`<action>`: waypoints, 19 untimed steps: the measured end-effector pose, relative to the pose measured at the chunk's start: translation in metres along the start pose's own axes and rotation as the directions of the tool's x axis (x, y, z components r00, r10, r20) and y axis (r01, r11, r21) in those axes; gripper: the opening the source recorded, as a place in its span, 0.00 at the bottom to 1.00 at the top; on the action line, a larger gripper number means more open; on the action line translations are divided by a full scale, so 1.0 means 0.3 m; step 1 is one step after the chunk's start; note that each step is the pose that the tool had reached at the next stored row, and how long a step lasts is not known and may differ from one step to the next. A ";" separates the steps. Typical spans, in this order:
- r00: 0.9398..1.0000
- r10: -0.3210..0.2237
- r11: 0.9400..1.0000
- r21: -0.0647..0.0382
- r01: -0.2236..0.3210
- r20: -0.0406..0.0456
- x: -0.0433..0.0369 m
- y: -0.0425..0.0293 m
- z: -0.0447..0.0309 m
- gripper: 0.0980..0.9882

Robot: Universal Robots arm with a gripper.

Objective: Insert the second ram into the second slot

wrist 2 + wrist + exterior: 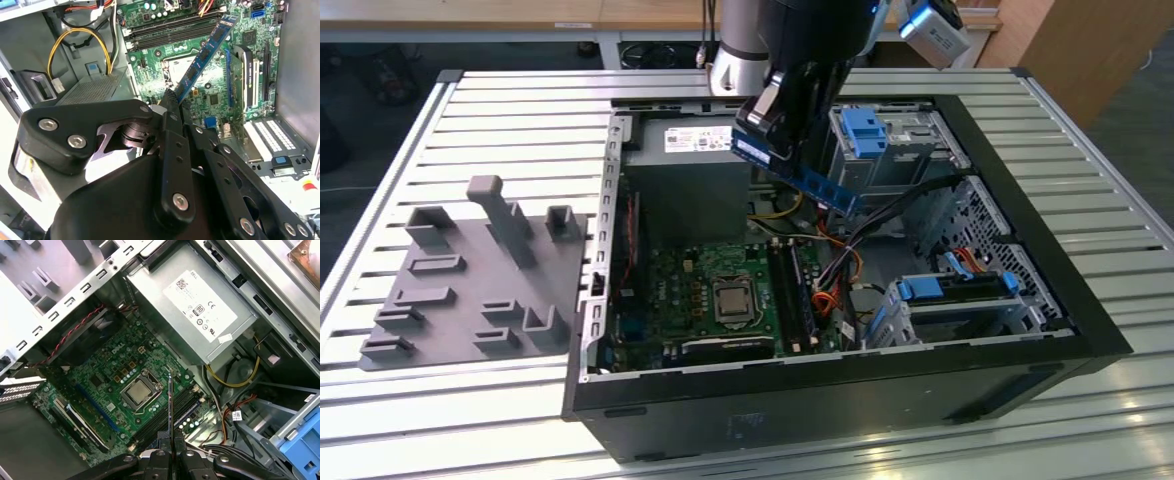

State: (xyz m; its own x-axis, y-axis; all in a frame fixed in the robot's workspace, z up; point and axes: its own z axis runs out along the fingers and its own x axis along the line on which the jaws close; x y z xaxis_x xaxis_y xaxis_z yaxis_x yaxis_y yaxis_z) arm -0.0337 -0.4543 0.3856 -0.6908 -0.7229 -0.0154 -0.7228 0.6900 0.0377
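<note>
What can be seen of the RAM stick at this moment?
The second ram is a thin, long blue circuit-board stick with dark chips along its face. The gripper is shut on it near its middle and holds it tilted in the air above the green motherboard inside the open computer case. It looks clear of the board and is not yet seated in a slot. The first wrist view sees it edge-on.

The claw [172,97] is matt black, studded with bright steel screw heads; the second ram [205,55] pinched in it is a glossy blue board. Beneath the claw the motherboard [110,375] shines lacquered green, and the power supply [165,310] beside it is dull grey sheet metal with a white paper label [200,295]. Farther off, the table [520,110] is ribbed, satin metal.
</note>
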 end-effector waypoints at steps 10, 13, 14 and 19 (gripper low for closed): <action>1.000 0.024 1.000 0.000 -0.024 0.001 0.000 0.000 0.000 0.04; 0.999 0.032 0.999 0.000 -0.032 0.001 0.000 0.000 0.000 0.04; 0.999 0.035 0.999 0.001 -0.035 0.001 0.000 0.000 0.000 0.04; 0.999 0.048 0.999 0.001 -0.048 0.002 0.000 0.000 0.000 0.04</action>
State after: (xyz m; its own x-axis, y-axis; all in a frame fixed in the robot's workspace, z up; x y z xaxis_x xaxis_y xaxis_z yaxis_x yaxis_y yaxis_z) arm -0.0337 -0.4544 0.3855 -0.7249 -0.6887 -0.0154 -0.6887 0.7241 0.0377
